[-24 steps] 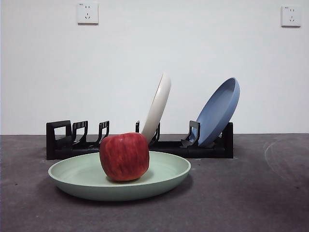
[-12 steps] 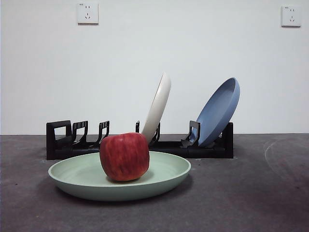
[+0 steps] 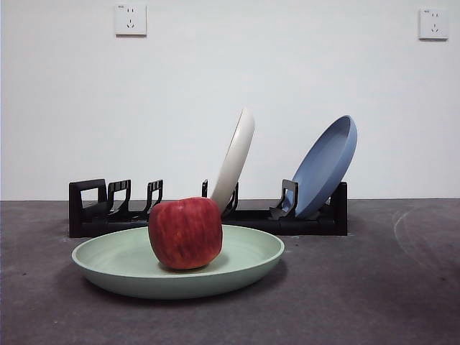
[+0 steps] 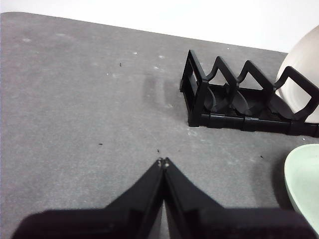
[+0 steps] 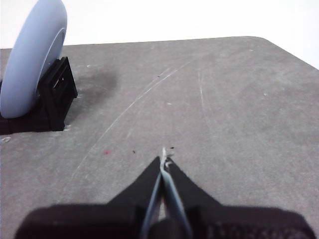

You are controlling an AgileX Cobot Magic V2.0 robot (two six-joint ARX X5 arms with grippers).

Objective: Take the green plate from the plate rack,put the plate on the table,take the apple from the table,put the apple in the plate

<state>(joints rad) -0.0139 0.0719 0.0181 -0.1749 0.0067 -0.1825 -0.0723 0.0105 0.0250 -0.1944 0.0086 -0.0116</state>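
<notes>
Both grippers wait away from the work with nothing in them: the left gripper (image 4: 163, 162) hangs over bare table (image 4: 75, 109) near the loop-shaped end of the plate rack (image 4: 234, 102), its two black jaws pressed together at the tips, and the right gripper (image 5: 164, 157) hangs over the table beyond the rack's other end, its jaws likewise closed tip to tip. Neither arm shows in the front view. On the table, the green plate (image 3: 129, 269) lies flat just in front of the rack, and the apple (image 3: 185, 232) sits upright inside it, at about the plate's middle. Behind them the rack carries two leaning plates: a cream-white plate (image 3: 236, 158) near its middle and a blue plate (image 3: 325, 167) at its right end. Two wall sockets (image 3: 130, 19) sit high on the white wall.
</notes>
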